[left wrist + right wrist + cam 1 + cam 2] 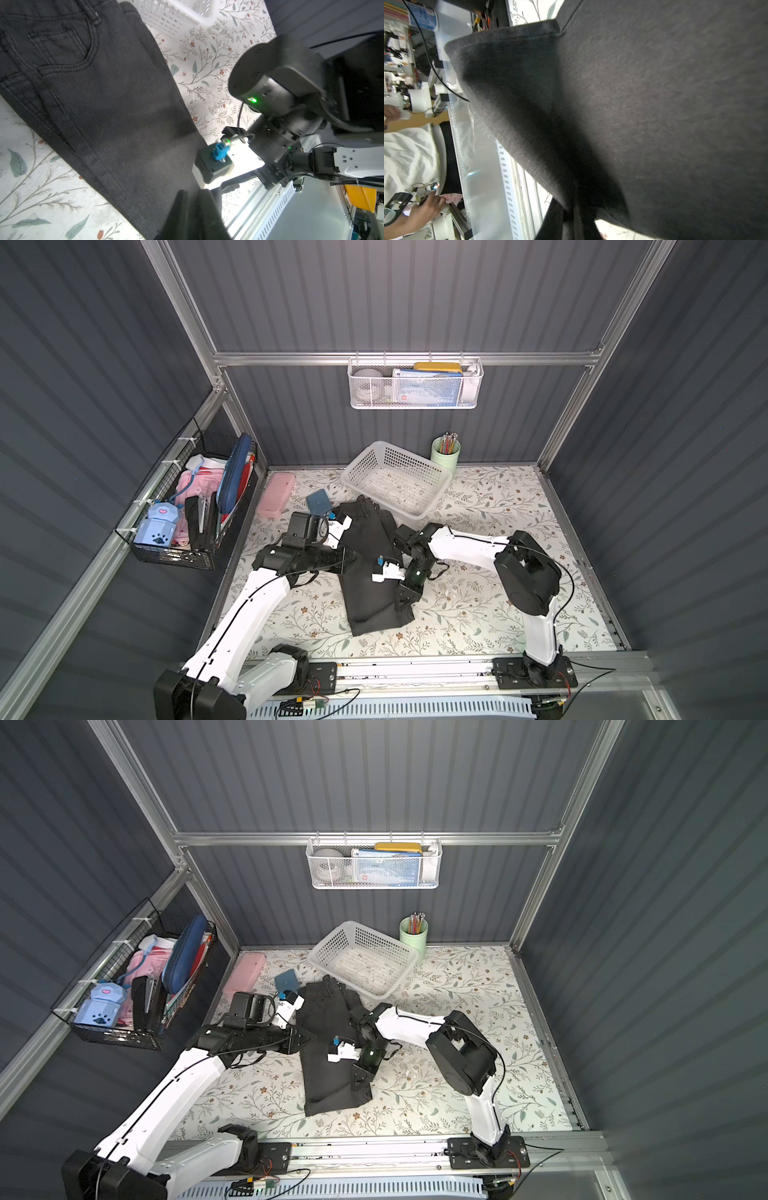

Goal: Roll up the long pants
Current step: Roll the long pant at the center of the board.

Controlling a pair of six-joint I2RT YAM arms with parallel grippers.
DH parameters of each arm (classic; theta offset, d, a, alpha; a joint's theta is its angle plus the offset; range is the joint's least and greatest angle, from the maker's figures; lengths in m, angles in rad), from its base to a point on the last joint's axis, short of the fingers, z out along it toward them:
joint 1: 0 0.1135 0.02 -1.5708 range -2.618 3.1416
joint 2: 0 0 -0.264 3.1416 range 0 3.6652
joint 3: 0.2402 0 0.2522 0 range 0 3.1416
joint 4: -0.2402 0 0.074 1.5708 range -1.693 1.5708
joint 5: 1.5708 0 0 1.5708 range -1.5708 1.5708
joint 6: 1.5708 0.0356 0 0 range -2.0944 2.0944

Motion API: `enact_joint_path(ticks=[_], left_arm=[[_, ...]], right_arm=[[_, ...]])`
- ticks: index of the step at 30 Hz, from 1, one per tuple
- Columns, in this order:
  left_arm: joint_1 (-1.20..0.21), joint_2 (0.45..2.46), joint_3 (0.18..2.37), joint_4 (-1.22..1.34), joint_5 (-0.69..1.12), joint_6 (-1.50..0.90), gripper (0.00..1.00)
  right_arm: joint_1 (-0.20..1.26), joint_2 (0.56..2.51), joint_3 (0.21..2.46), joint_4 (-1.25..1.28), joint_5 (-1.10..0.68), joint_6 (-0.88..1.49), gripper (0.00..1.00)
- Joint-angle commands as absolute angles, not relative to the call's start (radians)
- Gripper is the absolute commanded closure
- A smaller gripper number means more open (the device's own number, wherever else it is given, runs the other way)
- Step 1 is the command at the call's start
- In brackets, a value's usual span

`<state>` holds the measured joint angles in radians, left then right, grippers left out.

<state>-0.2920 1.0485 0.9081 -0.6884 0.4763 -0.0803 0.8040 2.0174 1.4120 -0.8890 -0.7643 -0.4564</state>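
No roll yet: the long pants [370, 531] lie folded lengthwise mid-table [478, 614], waistband toward the far edge. My right gripper [572, 209] pinches the raised hem and my left gripper [193, 192] hovers above the pants. All rolling remains.

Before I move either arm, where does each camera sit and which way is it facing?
Top views: high over the front rail, looking down at the back wall; left arm, right arm, the long pants, white basket.
Left wrist: on the left arm, facing across the long pants toward the right arm; own fingers at the edge.
Right wrist: on the right arm, facing the front rail, close on a lifted hem; own fingers pinch it.
Shared: wrist views both show pants and front rail.
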Motion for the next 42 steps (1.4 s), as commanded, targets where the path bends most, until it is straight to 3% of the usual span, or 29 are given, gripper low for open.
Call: enact_joint_path(ticks=[1,8,12,17,20,27,29,33,35,39,42], left_arm=[[-0.317,1.02,0.867,-0.673,0.512,0.004,0.67],[-0.406,0.985,0.827,-0.662,0.59,0.234,0.49],[-0.44,1.009,0.826,-0.728,0.625,0.378,0.44],[-0.503,1.111,0.857,-0.807,0.584,0.487,0.54],[-0.542,1.164,0.869,-0.826,0.535,0.505,0.69],[-0.611,1.26,0.852,-0.778,0.409,0.477,0.71],[-0.619,1.312,0.851,-0.775,0.373,0.487,0.78],[-0.621,1.406,0.852,-0.757,0.248,0.478,1.0],[-0.621,1.446,0.858,-0.748,0.171,0.455,1.0],[-0.622,1.51,0.872,-0.722,0.133,0.41,1.0],[-0.621,1.569,0.898,-0.711,0.109,0.362,1.0]], right_arm=[[0.754,2.042,1.475,-0.907,-0.861,-0.448,0.9],[0.753,2.133,1.579,-1.036,-0.831,-0.535,0.91],[0.739,2.147,1.584,-1.019,-0.831,-0.534,0.91],[0.724,2.17,1.605,-1.015,-0.807,-0.529,0.91],[0.715,2.185,1.616,-1.004,-0.801,-0.509,0.9],[0.71,2.195,1.612,-0.963,-0.771,-0.476,0.89],[0.707,2.194,1.611,-0.951,-0.764,-0.465,0.87],[0.689,2.179,1.599,-0.887,-0.746,-0.396,0.84],[0.677,2.167,1.59,-0.863,-0.747,-0.364,0.81],[0.644,2.09,1.516,-0.747,-0.721,-0.198,0.58],[0.624,1.95,1.374,-0.616,-0.708,-0.01,0.5]])
